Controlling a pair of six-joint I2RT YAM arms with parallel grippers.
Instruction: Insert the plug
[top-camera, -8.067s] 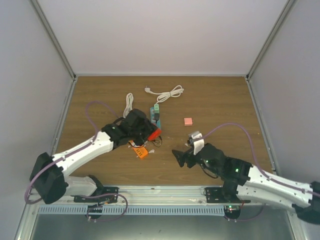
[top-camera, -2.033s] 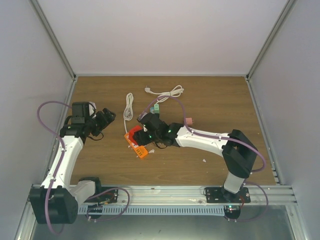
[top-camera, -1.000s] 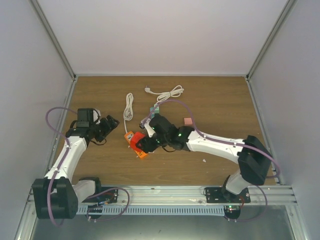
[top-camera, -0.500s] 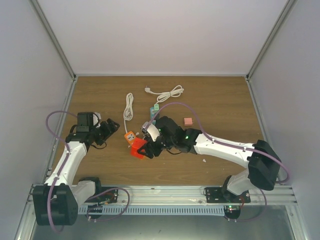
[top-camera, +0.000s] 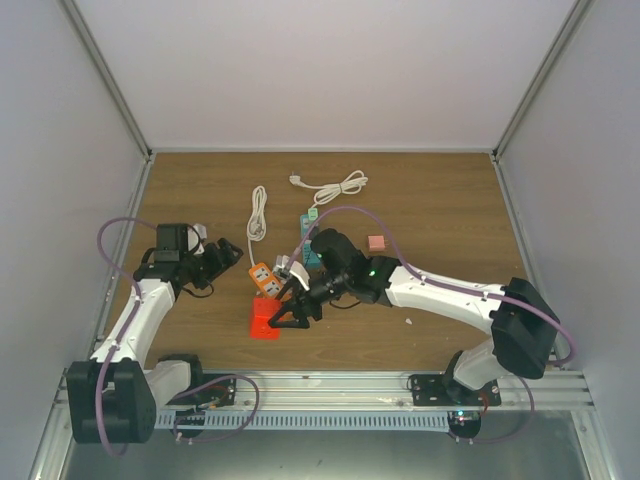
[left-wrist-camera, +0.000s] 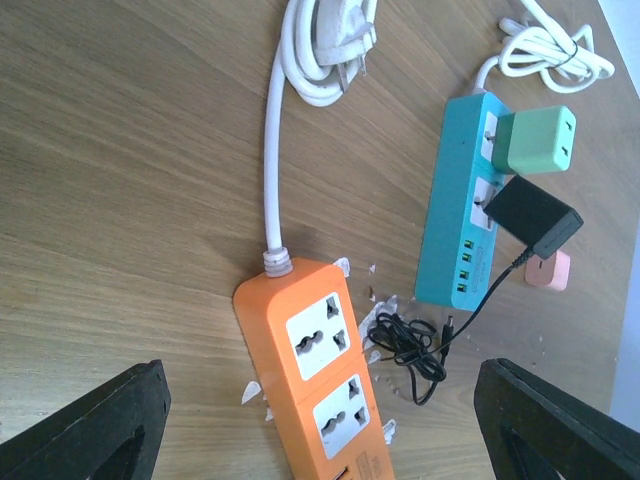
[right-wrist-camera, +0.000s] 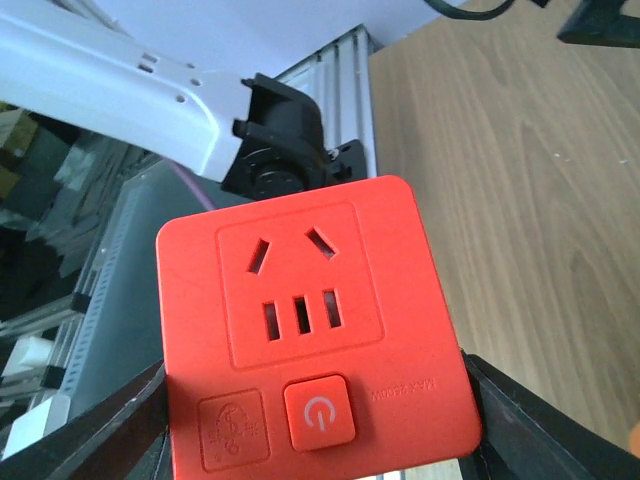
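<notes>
1. Plug (left-wrist-camera: 530, 215): small black box lying askew against the second outlet of teal power strip (left-wrist-camera: 455, 240), overhanging the strip's edge, just below green adapter (left-wrist-camera: 536, 141) seated in the first outlet. Prongs hidden; cannot tell whether fully seated.
2. Thin black wire (left-wrist-camera: 405, 345) trailing from it off the strip into a loose tangle on the counter (left-wrist-camera: 120, 200), barrel tip (left-wrist-camera: 455, 322) lying free, between the teal strip and orange power strip (left-wrist-camera: 315, 375).
3. Orange strip flat on the counter, two outlets facing up, white cord (left-wrist-camera: 271, 170) leaving its far end toward a coiled bundle.
4. Left end effector (top-camera: 218, 260): hovering to the left of the orange strip, well apart from the plug. Fingers (left-wrist-camera: 100, 430) spread wide, at both lower corners of the left wrist view.
5. Right end effector (top-camera: 283, 315): stretched across the middle of the counter, at red socket cube (right-wrist-camera: 310, 330), which it holds up in the air just on the near side of the orange strip.
6. Fingers (right-wrist-camera: 90, 430) set wide on either side of the cube's lower corners, clamped on it.
7. Cube's face turned toward the right wrist camera, outlet slots above, power button (right-wrist-camera: 320, 415) below.
8. Pink block (top-camera: 376, 243) on the counter, right of the teal strip and apart from it.
</notes>
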